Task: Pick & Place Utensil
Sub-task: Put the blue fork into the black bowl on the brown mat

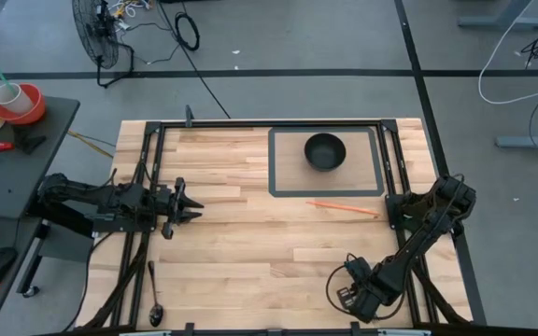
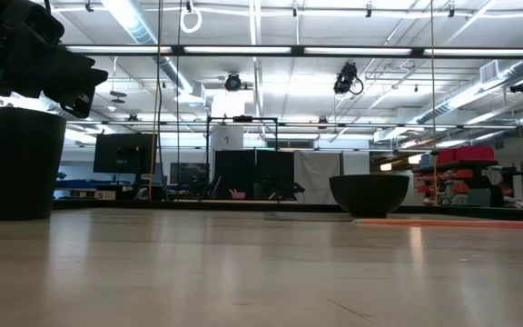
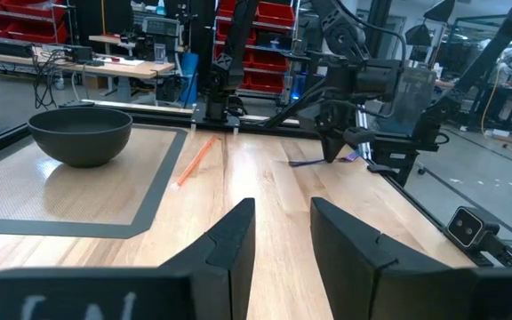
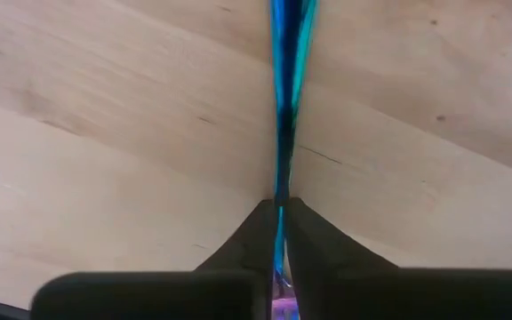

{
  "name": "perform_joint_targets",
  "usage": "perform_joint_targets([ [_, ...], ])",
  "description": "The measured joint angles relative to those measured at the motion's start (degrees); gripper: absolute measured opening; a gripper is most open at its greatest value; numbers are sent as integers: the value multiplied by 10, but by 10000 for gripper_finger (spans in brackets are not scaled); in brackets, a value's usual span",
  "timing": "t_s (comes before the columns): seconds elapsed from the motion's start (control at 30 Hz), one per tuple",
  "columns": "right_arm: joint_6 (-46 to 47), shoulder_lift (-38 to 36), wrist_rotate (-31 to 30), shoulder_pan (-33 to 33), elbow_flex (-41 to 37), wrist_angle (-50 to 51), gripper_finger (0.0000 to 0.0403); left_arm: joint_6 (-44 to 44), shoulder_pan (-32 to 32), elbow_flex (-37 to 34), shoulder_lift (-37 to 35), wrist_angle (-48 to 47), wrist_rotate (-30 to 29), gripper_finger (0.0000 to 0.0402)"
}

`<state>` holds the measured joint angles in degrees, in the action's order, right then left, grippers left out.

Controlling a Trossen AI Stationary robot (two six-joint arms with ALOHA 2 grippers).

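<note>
A thin, shiny blue-purple utensil (image 4: 284, 98) lies low over the wood at the table's near right. My right gripper (image 4: 278, 233) (image 1: 355, 297) points down and is shut on it. The left wrist view shows this gripper (image 3: 334, 151) from afar, with the utensil (image 3: 311, 162) reaching sideways from its fingertips. In the high view the arm hides the utensil. My left gripper (image 3: 283, 231) (image 1: 191, 203) hovers level over the table's left side, its fingers apart with nothing between them. A black bowl (image 1: 325, 151) stands on a grey mat (image 1: 283, 182) at the far middle. My right gripper pinches the utensil's thin shaft (image 4: 283, 200) between its two fingers, which come from above and point down. The shaft runs on past the fingertips, level with the wood. Whether it rests on the table or hangs just clear, I cannot tell.
An orange stick (image 1: 342, 206) lies on the wood just near the mat. A black spoon (image 1: 154, 294) rests at the near left edge. Black frame rails (image 1: 392, 159) border the table's sides. Bare wood fills the middle.
</note>
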<state>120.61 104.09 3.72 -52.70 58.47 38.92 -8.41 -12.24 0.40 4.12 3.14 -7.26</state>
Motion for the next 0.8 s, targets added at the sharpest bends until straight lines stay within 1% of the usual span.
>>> perform_joint_targets([
  [0.13, 0, 0, -7, -1, 0, 0, 15, 0, 0, 0, 0, 0, 0, 115],
  [0.4, 0, -12, -21, 6, 1, 5, 13, 0, 0, 0, 0, 0, 0, 115],
  [0.57, -27, -30, -127, 29, 32, 52, 12, 0, 0, 0, 0, 0, 0, 115],
  [0.63, -50, -38, -153, 43, 43, 54, 12, 0, 0, 0, 0, 0, 0, 115],
  [0.8, -138, -54, -229, 112, 54, 60, 11, 0, 0, 0, 0, 0, 0, 115],
])
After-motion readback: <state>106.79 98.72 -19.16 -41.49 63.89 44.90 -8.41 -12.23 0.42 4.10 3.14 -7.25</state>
